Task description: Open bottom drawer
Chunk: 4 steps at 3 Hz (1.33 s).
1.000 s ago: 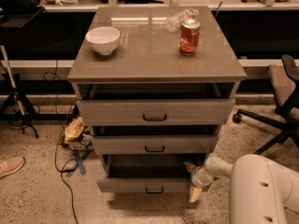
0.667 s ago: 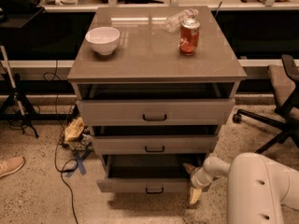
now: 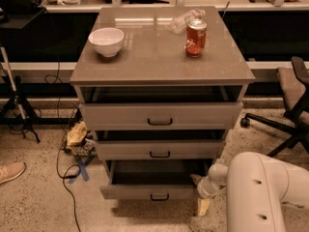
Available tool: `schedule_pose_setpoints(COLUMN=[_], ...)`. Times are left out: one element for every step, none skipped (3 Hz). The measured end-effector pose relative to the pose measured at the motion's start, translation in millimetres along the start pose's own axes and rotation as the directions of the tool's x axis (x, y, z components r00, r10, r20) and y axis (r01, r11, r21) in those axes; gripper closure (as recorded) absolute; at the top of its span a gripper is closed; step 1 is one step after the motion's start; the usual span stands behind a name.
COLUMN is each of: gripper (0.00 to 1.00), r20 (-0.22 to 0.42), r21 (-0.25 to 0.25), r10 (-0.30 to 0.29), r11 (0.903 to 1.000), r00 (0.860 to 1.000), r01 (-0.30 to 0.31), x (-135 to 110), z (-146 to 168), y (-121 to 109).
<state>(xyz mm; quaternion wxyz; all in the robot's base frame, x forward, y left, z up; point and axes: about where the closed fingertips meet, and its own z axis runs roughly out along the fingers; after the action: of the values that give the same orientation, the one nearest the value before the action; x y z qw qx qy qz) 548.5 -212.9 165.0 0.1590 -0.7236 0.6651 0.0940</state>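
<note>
Bottom drawer (image 3: 130, 192): lowest on the bench (image 3: 159, 64) front edge, pulled well out, interior showing. Gripper (image 3: 200, 193): low at the front right corner, just beside the drawer's right end; wide open. Bowl (image 3: 106, 41) and can (image 3: 195, 37) on top.

The grey-taupe three-drawer cabinet (image 3: 154, 64) carries a white ceramic bowl (image 3: 106, 41) at the left of its top and a red drinks can (image 3: 195, 37) at the right. The bottom drawer (image 3: 140, 192), a flat grey-taupe front with a small black bar handle (image 3: 159, 197), projects farther from the cabinet than the two drawers above. The white arm's gripper (image 3: 201, 194) sits just beside that front's right end.
</note>
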Motion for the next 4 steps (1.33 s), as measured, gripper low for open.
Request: schedule_pose_setpoints(gripper=[0.16,0.39,0.63,0.86], r20=[-0.021,-0.026,-0.012,0.010], r21=[-0.026,-0.032,-0.040,-0.023], r10=[0.017,0.025,0.033,0.048], r11=[0.9995,0.9992,0.9986,0.9986], r00=[1.000,0.999,0.999,0.999], r01=[-0.017,-0.025,-0.034,-0.048], x=[1.2,-2.0,-3.4,-1.7], z=[2.3,0.8,1.1,-8.9], y=[11.4,21.2,32.0,43.3])
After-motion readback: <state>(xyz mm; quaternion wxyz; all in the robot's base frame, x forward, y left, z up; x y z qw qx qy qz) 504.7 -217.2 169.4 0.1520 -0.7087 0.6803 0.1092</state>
